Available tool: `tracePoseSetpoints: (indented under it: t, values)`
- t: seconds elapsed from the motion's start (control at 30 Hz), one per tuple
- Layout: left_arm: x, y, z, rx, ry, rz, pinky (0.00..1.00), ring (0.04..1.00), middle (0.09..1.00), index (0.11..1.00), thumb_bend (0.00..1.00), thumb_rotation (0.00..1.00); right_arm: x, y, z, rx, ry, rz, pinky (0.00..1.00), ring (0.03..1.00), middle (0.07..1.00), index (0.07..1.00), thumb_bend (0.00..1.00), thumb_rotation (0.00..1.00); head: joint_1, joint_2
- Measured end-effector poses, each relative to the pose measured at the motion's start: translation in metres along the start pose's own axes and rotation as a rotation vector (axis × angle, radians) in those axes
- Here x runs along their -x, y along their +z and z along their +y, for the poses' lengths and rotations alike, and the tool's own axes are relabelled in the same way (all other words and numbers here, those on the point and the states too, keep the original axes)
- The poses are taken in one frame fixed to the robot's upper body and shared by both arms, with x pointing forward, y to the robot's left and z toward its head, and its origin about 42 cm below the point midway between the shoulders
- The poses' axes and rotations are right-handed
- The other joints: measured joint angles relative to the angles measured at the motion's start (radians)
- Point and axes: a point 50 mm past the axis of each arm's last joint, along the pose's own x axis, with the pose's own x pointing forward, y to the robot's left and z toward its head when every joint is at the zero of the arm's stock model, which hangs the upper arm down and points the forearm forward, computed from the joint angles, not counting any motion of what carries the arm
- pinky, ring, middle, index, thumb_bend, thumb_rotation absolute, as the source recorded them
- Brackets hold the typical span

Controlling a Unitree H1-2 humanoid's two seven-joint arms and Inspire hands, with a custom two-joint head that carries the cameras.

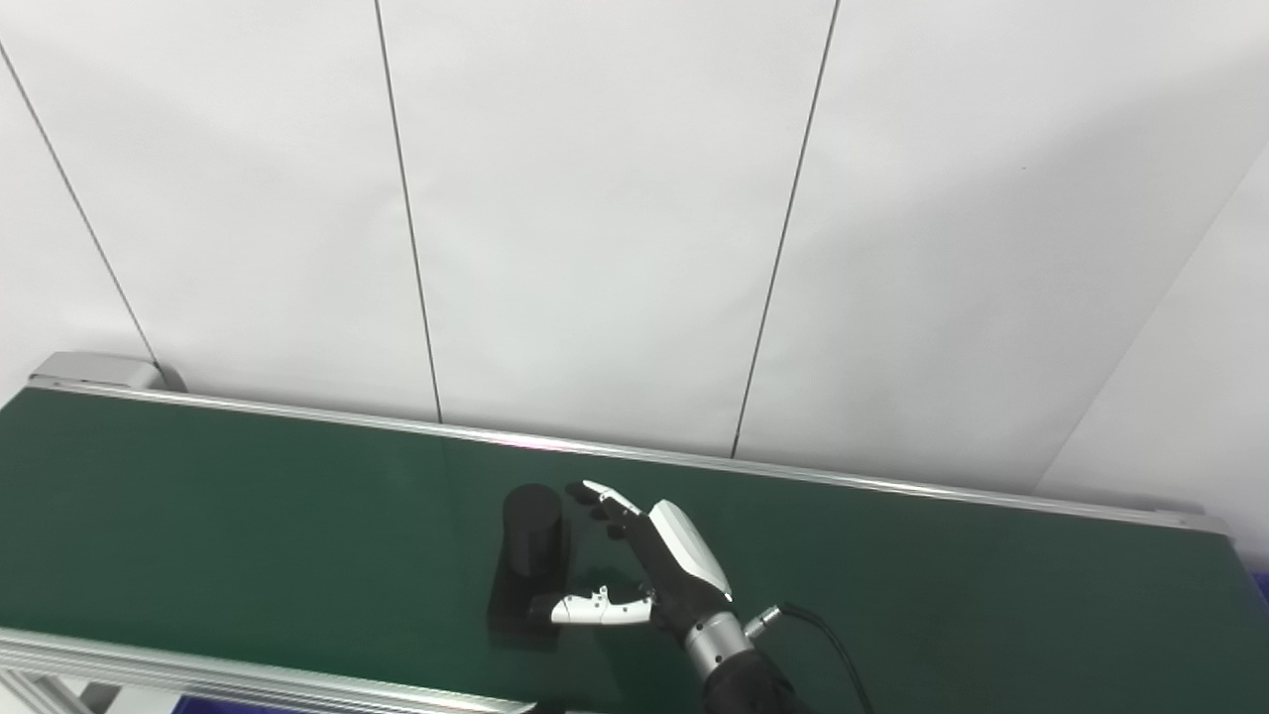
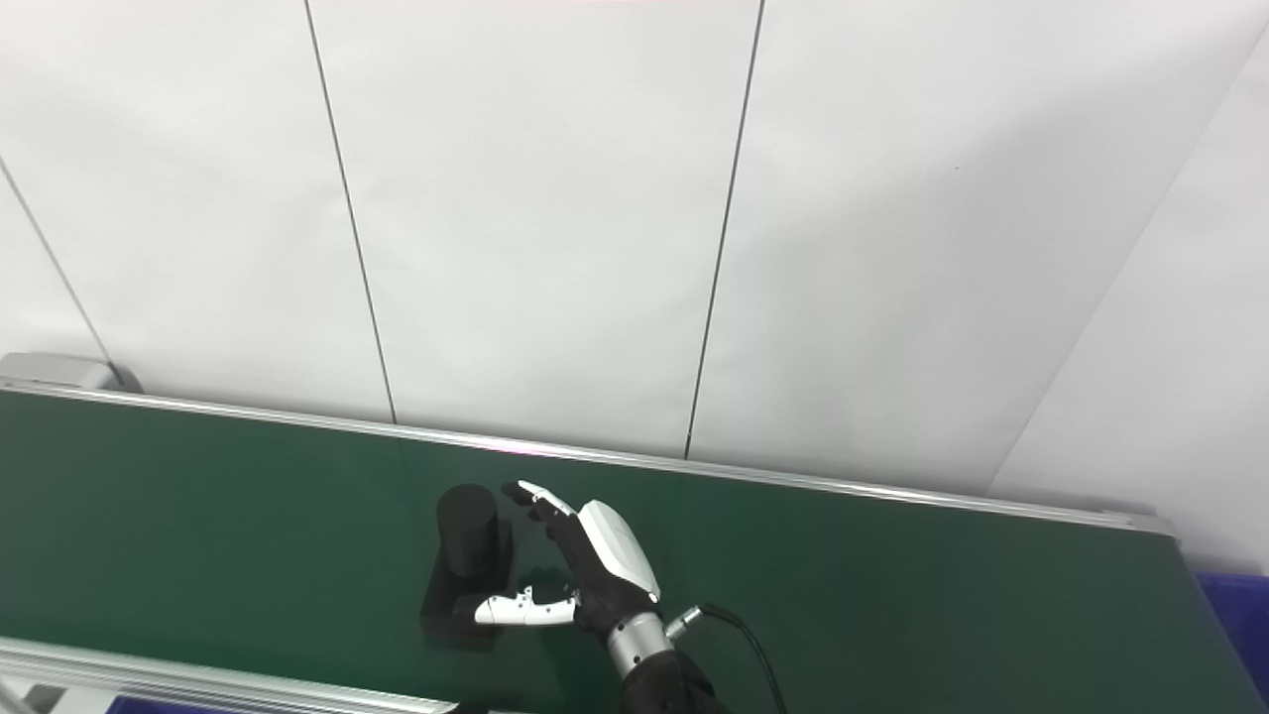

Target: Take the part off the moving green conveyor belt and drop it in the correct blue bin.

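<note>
A black part (image 1: 531, 548), a short cylinder standing on a square base, sits on the green conveyor belt (image 1: 248, 516) near its middle front. My right hand (image 1: 656, 570) is open just to the right of it, palm facing the part. Its fingers (image 1: 605, 496) reach past the cylinder's far right side and the thumb (image 1: 595, 608) points left along the base's front. The hand is not closed on the part. The part (image 2: 466, 545) and the hand (image 2: 587, 570) also show in the right eye view. My left hand is out of view.
A metal rail (image 1: 694, 458) runs along the belt's far edge against the white wall, another rail (image 1: 198, 671) along the near edge. A sliver of a blue bin (image 2: 1239, 615) shows past the belt's right end. A cable (image 1: 823, 625) trails from my wrist.
</note>
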Motion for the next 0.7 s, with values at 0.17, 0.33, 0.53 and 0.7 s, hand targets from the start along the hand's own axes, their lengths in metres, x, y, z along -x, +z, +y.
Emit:
tracePoseSetpoints:
  t: [0.17, 0.33, 0.53, 0.7]
  values:
    - [0.0, 0.0, -0.002, 0.005, -0.002, -0.001, 0.73, 0.771, 0.787, 0.811, 0.82, 0.72, -0.007, -0.005, 0.001, -0.004, -0.014, 0.028, 0.76, 0.833, 0.864, 0.872, 0.82, 0.37, 0.002, 0.0]
    - [0.0, 0.0, -0.004, 0.009, -0.001, -0.001, 0.74, 0.772, 0.788, 0.812, 0.82, 0.72, -0.009, -0.012, 0.003, -0.005, -0.038, 0.044, 0.65, 0.74, 0.821, 0.853, 0.79, 0.34, 0.003, 0.0]
    - [0.002, 0.002, -0.005, 0.01, 0.0, -0.003, 0.74, 0.772, 0.788, 0.811, 0.82, 0.72, -0.01, -0.016, 0.005, -0.004, -0.085, 0.06, 0.65, 0.721, 0.783, 0.82, 0.75, 0.25, 0.003, 0.009]
    - [0.002, 0.003, -0.004, 0.008, 0.001, -0.009, 0.74, 0.771, 0.787, 0.811, 0.82, 0.72, -0.012, -0.014, 0.008, -0.05, -0.164, 0.057, 0.5, 0.492, 0.509, 0.629, 0.56, 0.01, 0.0, 0.015]
